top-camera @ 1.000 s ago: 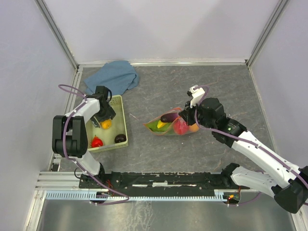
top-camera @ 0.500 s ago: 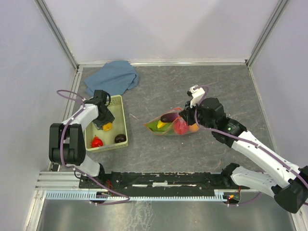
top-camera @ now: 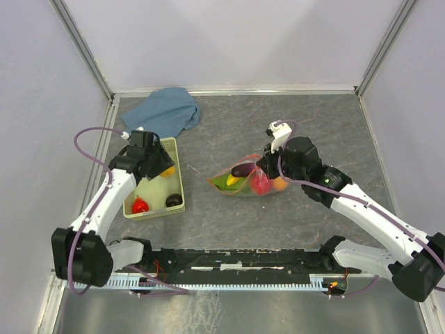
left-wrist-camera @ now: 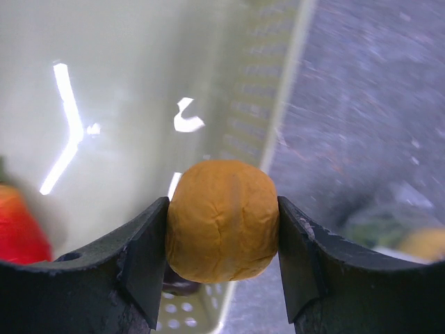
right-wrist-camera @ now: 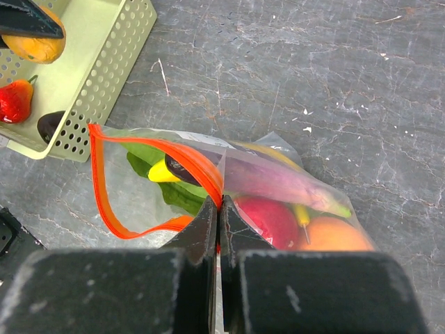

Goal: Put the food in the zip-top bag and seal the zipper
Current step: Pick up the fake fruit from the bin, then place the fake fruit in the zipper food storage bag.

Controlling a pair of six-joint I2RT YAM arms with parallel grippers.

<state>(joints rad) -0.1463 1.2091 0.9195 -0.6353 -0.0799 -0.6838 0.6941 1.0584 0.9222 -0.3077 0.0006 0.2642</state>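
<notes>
Grips an orange toy fruit (left-wrist-camera: 221, 209) in the left hand (left-wrist-camera: 222, 240), raised over the pale green basket (right-wrist-camera: 104, 76), probably for carrying to the zip-top bag (right-wrist-camera: 278, 181). Pinches the zipper (right-wrist-camera: 97, 174) with the clenched right hand (right-wrist-camera: 217, 223), propping the mouth open on the desk (right-wrist-camera: 313, 83). Inside the bag: green leaf (right-wrist-camera: 149, 156), banana (right-wrist-camera: 163, 172), red fruit (right-wrist-camera: 268, 219). In the basket: a red piece (right-wrist-camera: 14, 101) and a dark purple piece (right-wrist-camera: 50, 125).

Overhead, two wrist close-ups; basket (top-camera: 180, 181) shared
</notes>
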